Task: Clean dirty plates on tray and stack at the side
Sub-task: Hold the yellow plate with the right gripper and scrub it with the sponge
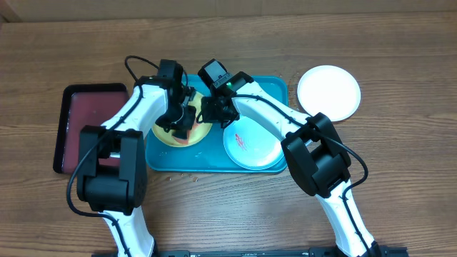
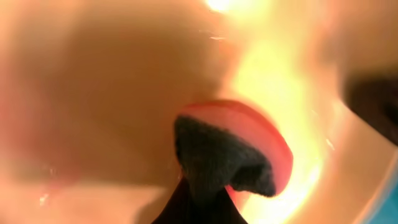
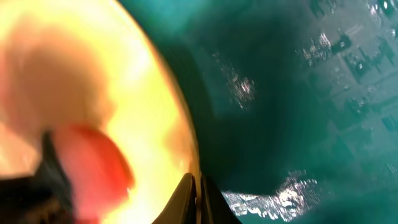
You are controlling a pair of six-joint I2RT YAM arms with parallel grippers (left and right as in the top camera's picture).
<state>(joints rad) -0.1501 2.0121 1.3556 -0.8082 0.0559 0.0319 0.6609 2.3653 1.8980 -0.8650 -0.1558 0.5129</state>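
Overhead: left fingers (image 1: 183, 123) and right fingers (image 1: 212, 114) over yellow plate (image 1: 164, 134) on tray (image 1: 275, 89); aqua plate (image 1: 260, 151) right of them, white plate (image 1: 328, 93) on counter (image 1: 400, 178).
Left wrist: sponge (image 2: 242, 149) pinched, against plate.
Right wrist: fingers pressed together at rim, tray beyond.

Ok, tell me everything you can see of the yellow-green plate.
The yellow-green plate is round, shallow and glossy, plastic by its look, lying in the left half of the teal tray. The left gripper holds a pink-and-dark pad against its inside. The right gripper is shut at its rim toward the tray's middle, apparently pinching it. Much of it is hidden from above; smears cannot be judged.
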